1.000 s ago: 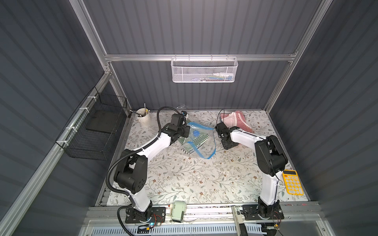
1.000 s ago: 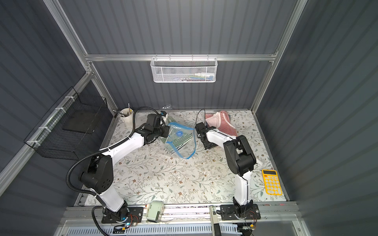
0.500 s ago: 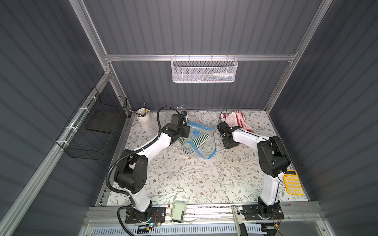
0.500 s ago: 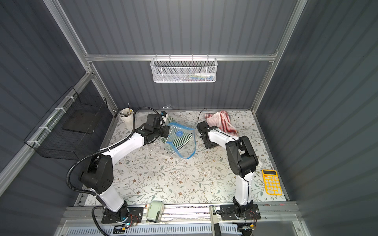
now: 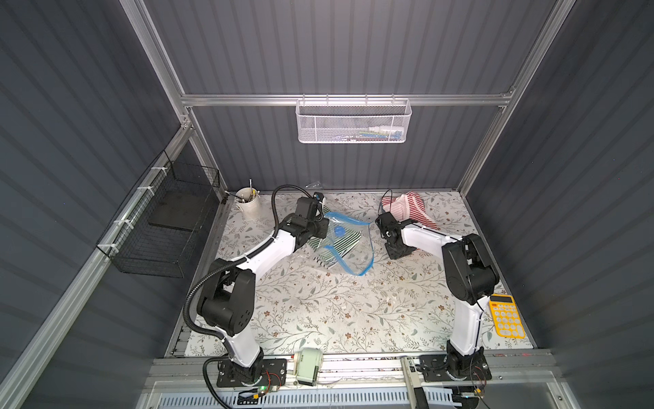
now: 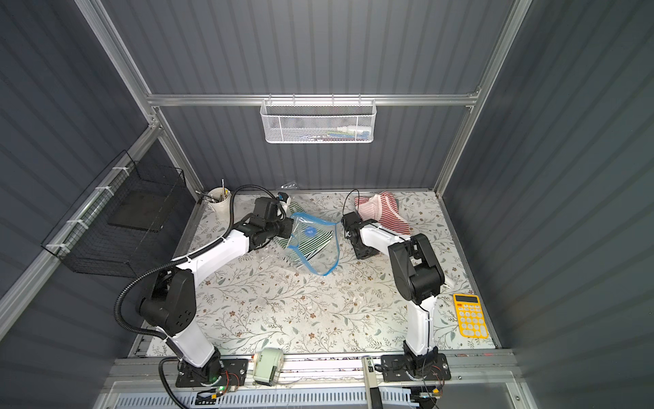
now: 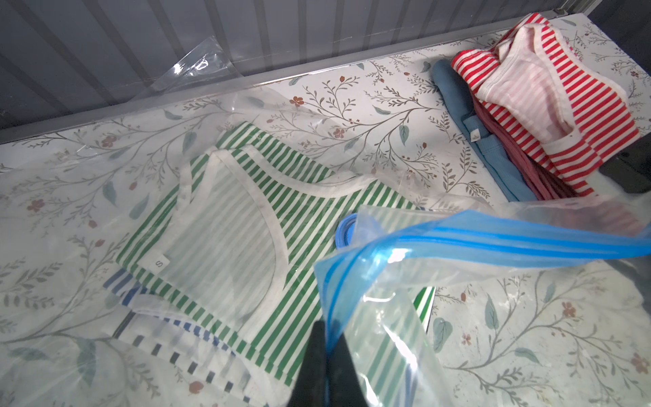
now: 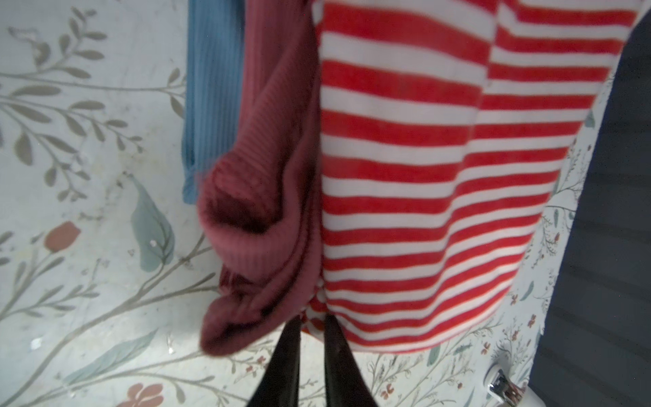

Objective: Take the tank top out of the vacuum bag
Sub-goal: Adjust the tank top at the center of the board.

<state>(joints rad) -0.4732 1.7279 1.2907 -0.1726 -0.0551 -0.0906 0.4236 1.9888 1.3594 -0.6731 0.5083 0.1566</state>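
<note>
walls [image 5: 354, 46]: dark grey ribbed panels | frame [image 5: 346, 100]: aluminium rails | tabletop [image 5: 318, 301]: floral print — brightly lit

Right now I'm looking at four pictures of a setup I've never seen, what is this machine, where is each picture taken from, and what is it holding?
It is a robot: two white-and-black arms fixed at the near edge of a flowery table. Two pictures look down from overhead, nearly alike; the other two come from a camera on each arm's wrist. On the table lie a clear plastic bag with a blue zip edge, a green striped top inside it, a pile of clothes topped by a red striped one, a cup and a yellow calculator. The left claw is shut on the bag's blue edge. The right claw sits nearly closed at the pile's edge; whether it grips cloth I cannot tell.
</note>
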